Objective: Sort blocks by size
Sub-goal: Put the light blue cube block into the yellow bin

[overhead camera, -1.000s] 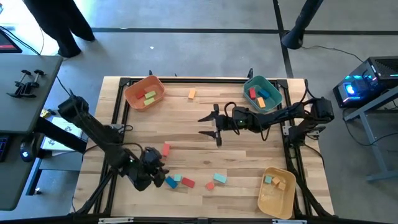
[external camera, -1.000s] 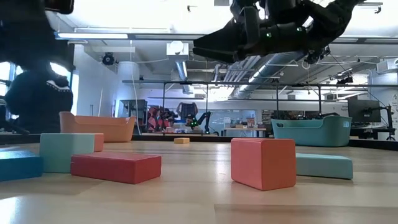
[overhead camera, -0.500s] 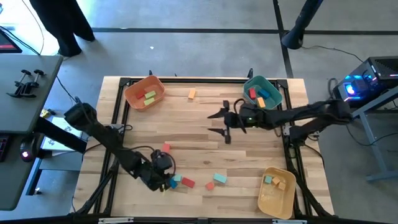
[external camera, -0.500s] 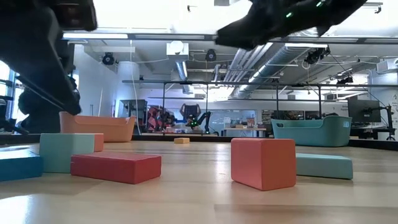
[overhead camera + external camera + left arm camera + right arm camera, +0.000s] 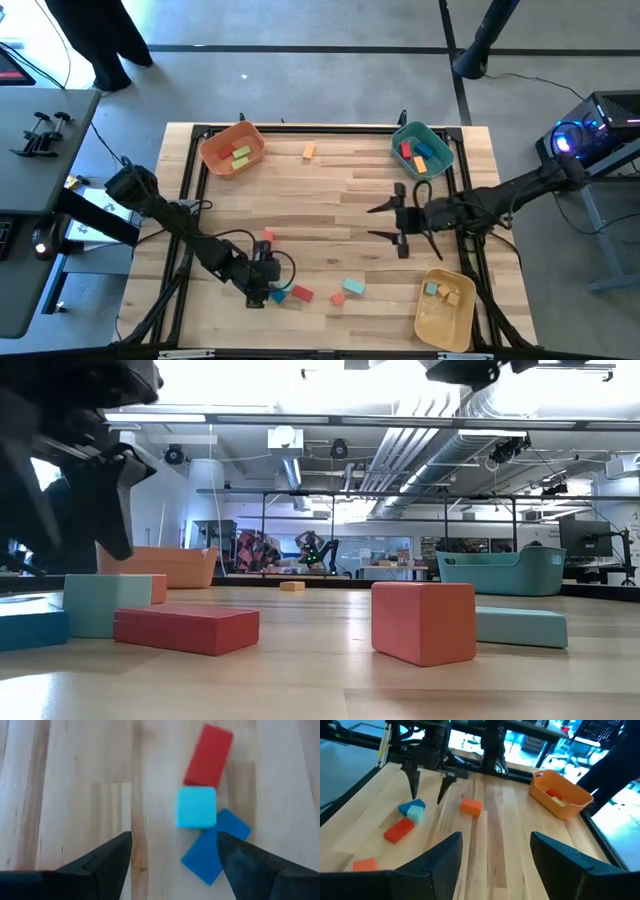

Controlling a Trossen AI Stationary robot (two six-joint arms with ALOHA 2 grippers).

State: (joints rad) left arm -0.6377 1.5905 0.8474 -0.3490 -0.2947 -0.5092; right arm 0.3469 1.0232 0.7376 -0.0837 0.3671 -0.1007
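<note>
Several blocks lie flat on the wooden table. Near the front edge lie a blue block (image 5: 274,294), a teal cube (image 5: 286,287), a red bar (image 5: 302,294), a salmon block (image 5: 337,298) and a teal bar (image 5: 353,287). A red block (image 5: 268,237) lies farther back and an orange one (image 5: 308,150) near the far edge. My left gripper (image 5: 264,281) is open and empty, just left of the blue block and teal cube (image 5: 196,807). In the low view it (image 5: 100,510) hangs above the table. My right gripper (image 5: 383,222) is open and empty over the table's right half.
An orange bin (image 5: 232,150) with blocks stands at the far left. A teal bin (image 5: 421,150) with blocks stands at the far right, and a yellow bin (image 5: 445,300) with blocks at the near right. Bare wood lies in the table's middle.
My left gripper has gone toward the table's right and near edges, up to the blue and teal blocks, and stays open. My right gripper has drawn back toward the table's right edge and a little nearer, still open. No block has moved.
</note>
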